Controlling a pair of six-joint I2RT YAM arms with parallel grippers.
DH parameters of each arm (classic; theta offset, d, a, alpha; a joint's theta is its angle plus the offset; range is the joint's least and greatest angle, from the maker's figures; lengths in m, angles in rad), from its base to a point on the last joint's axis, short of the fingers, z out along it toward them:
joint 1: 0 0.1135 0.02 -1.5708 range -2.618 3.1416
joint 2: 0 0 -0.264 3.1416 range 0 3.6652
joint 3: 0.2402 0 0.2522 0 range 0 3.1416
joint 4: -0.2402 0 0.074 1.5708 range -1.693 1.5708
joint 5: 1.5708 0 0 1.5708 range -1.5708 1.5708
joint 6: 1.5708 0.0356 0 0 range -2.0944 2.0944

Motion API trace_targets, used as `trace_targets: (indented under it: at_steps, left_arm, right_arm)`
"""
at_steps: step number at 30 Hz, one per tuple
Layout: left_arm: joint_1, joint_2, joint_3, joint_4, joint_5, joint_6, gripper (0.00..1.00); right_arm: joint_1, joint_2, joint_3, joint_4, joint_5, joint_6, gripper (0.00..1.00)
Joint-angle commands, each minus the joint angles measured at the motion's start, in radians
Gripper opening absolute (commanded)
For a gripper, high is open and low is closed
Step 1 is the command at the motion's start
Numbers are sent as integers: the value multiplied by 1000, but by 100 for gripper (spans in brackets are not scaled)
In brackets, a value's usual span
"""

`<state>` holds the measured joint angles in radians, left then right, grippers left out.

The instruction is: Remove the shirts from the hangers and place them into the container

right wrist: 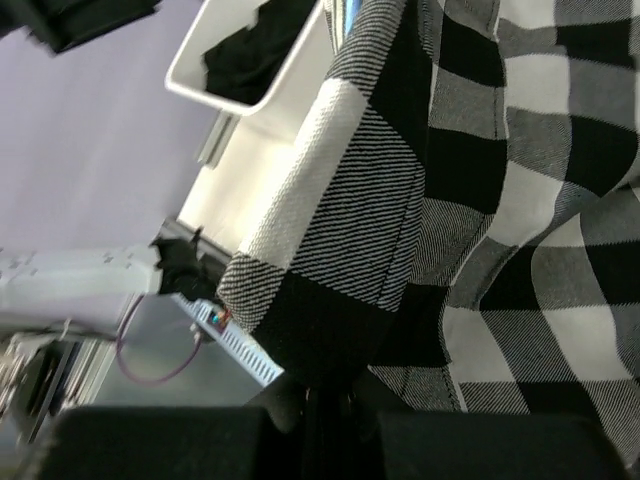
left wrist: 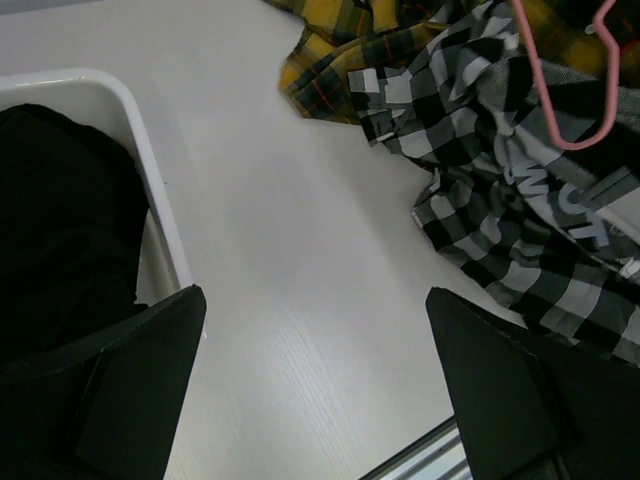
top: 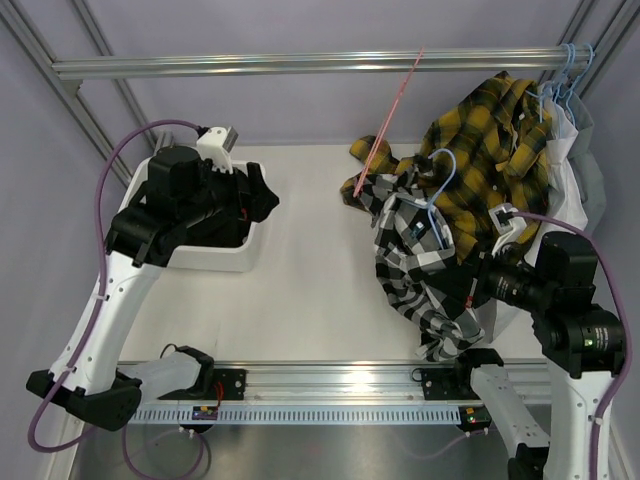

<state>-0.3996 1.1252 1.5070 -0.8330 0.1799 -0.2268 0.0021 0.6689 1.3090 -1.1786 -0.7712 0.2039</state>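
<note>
The white container (top: 235, 262) stands at the left with the black shirt (left wrist: 60, 230) inside it. My left gripper (top: 262, 197) hovers at its right rim, open and empty (left wrist: 315, 300). The black-and-white checked shirt (top: 415, 260) is held up above the table with a light blue hanger (top: 440, 175) still in it. My right gripper (top: 462, 290) is shut on a fold of this checked shirt (right wrist: 400, 180), fingers hidden in the cloth (right wrist: 325, 400). The yellow-and-black plaid shirt (top: 485, 150) lies behind it. A pink hanger (top: 392, 110) leans from the rail.
A white shirt (top: 570, 170) hangs on light blue hangers (top: 566, 70) at the right end of the metal rail (top: 300, 65). An aluminium rail (top: 330, 378) runs along the table's near edge. Bare white table (top: 310, 270) lies between the container and the shirts.
</note>
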Motion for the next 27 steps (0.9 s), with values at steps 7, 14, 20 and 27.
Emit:
trace_targets:
  at_steps: [7,14,20,27]
  left_arm:
    - [-250,64,159,155,-104,-103,99]
    - [-500,108,186,270,-330,-164,99]
    - [-582,172,188,319,-503,-190,97]
    - [-608,243,199,342,-611,-206,83]
  right_arm:
    - [217,234,188,-93,-100,-273,0]
    - [360,346,204,80,-14,-259,0]
    - [455,373,150,226,91,-225,0]
    - [493,394,128,258,122,-233,0]
